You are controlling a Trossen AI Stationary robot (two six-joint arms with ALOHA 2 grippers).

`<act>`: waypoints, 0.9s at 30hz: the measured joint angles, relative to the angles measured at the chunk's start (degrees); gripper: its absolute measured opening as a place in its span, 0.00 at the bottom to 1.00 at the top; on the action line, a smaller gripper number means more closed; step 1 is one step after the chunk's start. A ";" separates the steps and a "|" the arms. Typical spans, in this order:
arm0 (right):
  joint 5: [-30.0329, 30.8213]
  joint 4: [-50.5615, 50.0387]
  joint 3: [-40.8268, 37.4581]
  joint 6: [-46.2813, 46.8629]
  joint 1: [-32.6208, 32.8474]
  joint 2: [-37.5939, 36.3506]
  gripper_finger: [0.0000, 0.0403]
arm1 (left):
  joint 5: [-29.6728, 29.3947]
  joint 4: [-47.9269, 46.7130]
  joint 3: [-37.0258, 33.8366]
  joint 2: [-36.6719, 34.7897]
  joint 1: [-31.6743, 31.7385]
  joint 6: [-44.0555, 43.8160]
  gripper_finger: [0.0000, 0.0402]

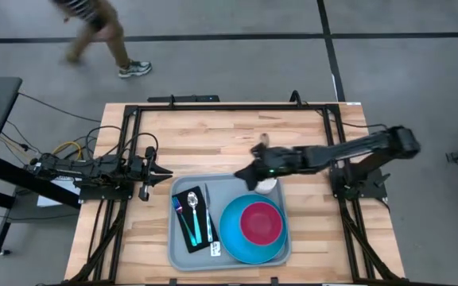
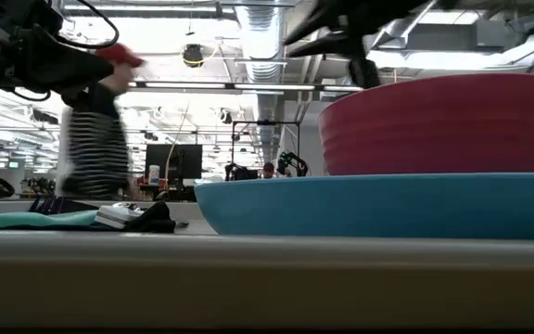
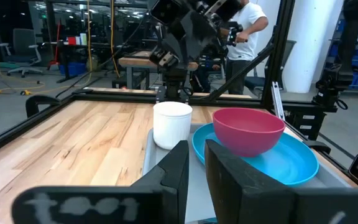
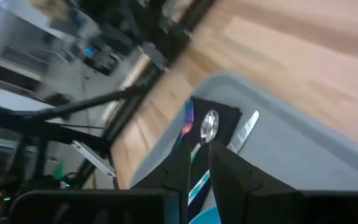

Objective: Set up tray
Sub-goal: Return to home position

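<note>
The grey-blue tray (image 1: 226, 191) lies flat at the table's near middle. On it rest a blue plate (image 1: 233, 238) with a pink bowl (image 1: 261, 222) sitting in it, a black napkin (image 1: 191, 229) carrying a spoon (image 4: 211, 123) and other cutlery, and a white cup (image 3: 171, 124) upright at the tray's far right corner. My right gripper (image 1: 245, 175) hovers slightly open over the tray's far edge, just left of the cup. My left gripper (image 1: 164, 175) waits shut left of the tray, pointing at it.
Bare wood lies on the far half of the table (image 1: 213, 135) and left of the tray. A black frame (image 1: 133, 111) rims the table. A person (image 1: 94, 32) walks on the floor beyond the far edge; another person (image 3: 247, 25) stands behind the table.
</note>
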 joint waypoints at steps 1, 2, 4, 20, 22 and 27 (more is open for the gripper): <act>-0.55 -1.31 2.68 0.62 -0.05 2.64 0.13 | 0.00 0.00 0.00 0.00 0.01 0.00 0.10; -1.08 -3.17 5.35 0.98 -0.06 5.19 0.13 | 0.00 0.00 0.00 0.00 0.02 0.00 0.10; -2.07 -7.00 10.28 1.67 -0.03 9.65 0.13 | 0.01 0.00 0.00 0.00 0.00 0.00 0.10; -5.44 -24.52 34.40 8.71 4.06 31.54 0.13 | -0.02 0.07 0.01 0.04 0.02 0.00 0.10; -5.45 -26.00 35.75 9.05 4.29 33.26 0.13 | -0.02 0.09 0.00 0.10 0.00 0.00 0.10; -6.82 -25.65 37.83 9.13 4.27 36.34 0.13 | -0.10 0.11 0.00 0.52 0.02 0.00 0.10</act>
